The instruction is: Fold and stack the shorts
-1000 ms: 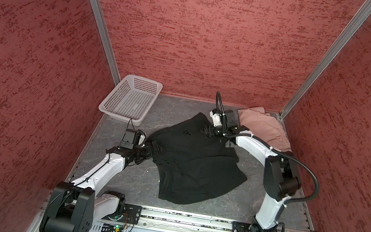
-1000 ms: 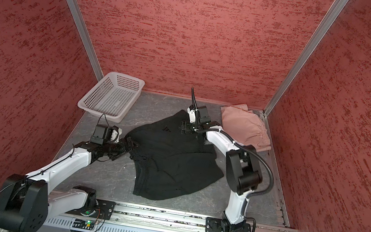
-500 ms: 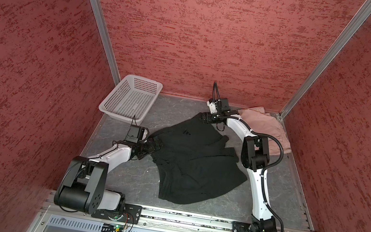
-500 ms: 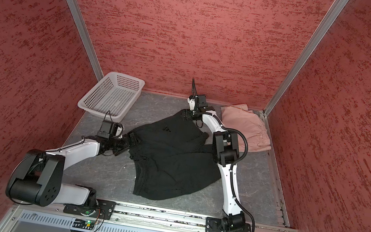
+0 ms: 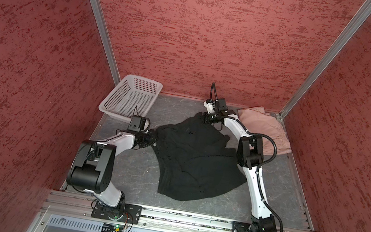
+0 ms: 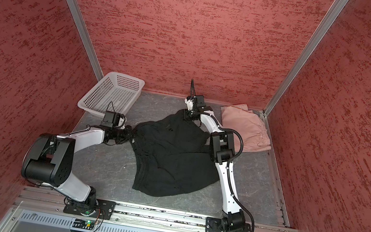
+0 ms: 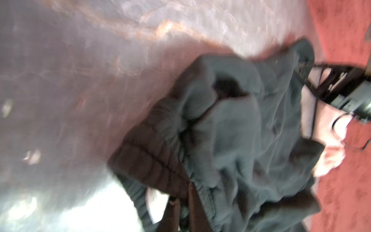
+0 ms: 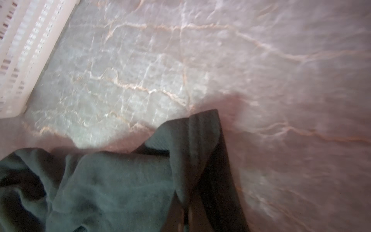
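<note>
Two pairs are lying on the grey counter (image 5: 135, 171): black fabric shorts (image 5: 192, 163) mid-counter, dusty pink fabric shorts (image 5: 265, 129) far right. The left claw (image 5: 153, 134) and right claw (image 5: 201, 118) are each pinching the black pair's edge. One white perforated plastic basket (image 5: 129, 100) is sitting far left.

Two pairs of soft fabric shorts: one black pair (image 5: 192, 163), one dusty pink pair (image 5: 263, 126). One white perforated plastic basket (image 5: 114, 115). Two white-and-black robot arms: left arm (image 5: 120, 140), right arm (image 5: 258, 183).
</note>
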You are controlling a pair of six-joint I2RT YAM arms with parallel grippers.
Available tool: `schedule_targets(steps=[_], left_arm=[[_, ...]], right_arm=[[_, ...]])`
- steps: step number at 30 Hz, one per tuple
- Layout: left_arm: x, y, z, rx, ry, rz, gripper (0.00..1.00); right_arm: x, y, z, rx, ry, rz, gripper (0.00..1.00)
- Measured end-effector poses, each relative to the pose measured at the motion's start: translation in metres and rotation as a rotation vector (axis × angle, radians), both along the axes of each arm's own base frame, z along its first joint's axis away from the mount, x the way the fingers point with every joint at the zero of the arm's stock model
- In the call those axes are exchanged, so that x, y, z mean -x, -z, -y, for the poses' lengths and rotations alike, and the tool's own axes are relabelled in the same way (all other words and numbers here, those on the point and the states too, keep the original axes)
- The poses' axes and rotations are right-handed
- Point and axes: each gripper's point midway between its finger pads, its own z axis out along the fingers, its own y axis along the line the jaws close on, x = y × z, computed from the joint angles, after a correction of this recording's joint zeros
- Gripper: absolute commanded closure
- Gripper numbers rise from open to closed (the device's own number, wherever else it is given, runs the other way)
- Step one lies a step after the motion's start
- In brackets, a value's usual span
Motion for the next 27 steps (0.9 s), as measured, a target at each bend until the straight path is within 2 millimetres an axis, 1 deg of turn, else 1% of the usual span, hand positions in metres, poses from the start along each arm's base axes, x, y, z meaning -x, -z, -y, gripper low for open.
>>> schedule_targets(steps=[3, 5, 7, 9, 11, 12, 13, 14, 15, 16, 18, 20, 22, 24, 25, 26, 27], left_arm=[[-0.018, -0.005, -0.005, -0.015, 0.010, 0.003, 1.00], [-0.027, -0.012, -0.011, -0.030, 0.011, 0.016, 1.00], [-0.037, -0.022, -0.018, -0.046, 0.011, 0.038, 1.00], [-0.046, -0.032, -0.024, -0.062, 0.013, 0.065, 1.00], [-0.055, -0.040, -0.026, -0.074, 0.025, 0.095, 1.00], [-0.059, -0.043, -0.025, -0.080, 0.034, 0.109, 0.91], [-0.063, -0.044, -0.025, -0.082, 0.041, 0.116, 0.64], [-0.066, -0.045, -0.024, -0.085, 0.053, 0.127, 0.42], [-0.069, -0.045, -0.022, -0.084, 0.063, 0.132, 0.17], [-0.072, -0.045, -0.022, -0.082, 0.069, 0.134, 0.01], [-0.078, -0.042, -0.019, -0.074, 0.082, 0.133, 0.01], [-0.078, -0.042, -0.016, -0.061, 0.093, 0.132, 0.01], [-0.076, -0.047, -0.014, -0.057, 0.098, 0.134, 0.01], [-0.070, -0.058, -0.014, -0.057, 0.097, 0.140, 0.01], [-0.065, -0.067, -0.015, -0.058, 0.093, 0.151, 0.01], [-0.058, -0.079, -0.015, -0.058, 0.087, 0.169, 0.00], [-0.049, -0.090, -0.015, -0.056, 0.080, 0.188, 0.01]], right_arm=[[-0.011, -0.009, 0.009, 0.014, 0.050, 0.029, 1.00], [-0.017, -0.016, 0.020, 0.032, 0.089, 0.047, 1.00], [-0.021, -0.026, 0.032, 0.047, 0.123, 0.071, 1.00], [-0.022, -0.042, 0.045, 0.055, 0.150, 0.097, 1.00], [-0.025, -0.062, 0.052, 0.052, 0.167, 0.137, 1.00], [-0.028, -0.074, 0.054, 0.049, 0.173, 0.167, 1.00], [-0.031, -0.083, 0.055, 0.044, 0.177, 0.191, 0.96], [-0.035, -0.093, 0.058, 0.041, 0.184, 0.216, 0.92], [-0.039, -0.102, 0.060, 0.037, 0.192, 0.240, 0.89], [-0.043, -0.108, 0.062, 0.032, 0.198, 0.256, 0.80], [-0.049, -0.118, 0.062, 0.017, 0.204, 0.280, 0.53], [-0.055, -0.126, 0.063, 0.000, 0.209, 0.299, 0.34], [-0.056, -0.127, 0.066, 0.000, 0.209, 0.299, 0.27], [-0.054, -0.125, 0.070, 0.007, 0.213, 0.284, 0.23], [-0.049, -0.121, 0.073, 0.018, 0.214, 0.266, 0.23], [-0.039, -0.117, 0.076, 0.030, 0.217, 0.240, 0.22], [-0.025, -0.112, 0.082, 0.047, 0.224, 0.205, 0.21]])
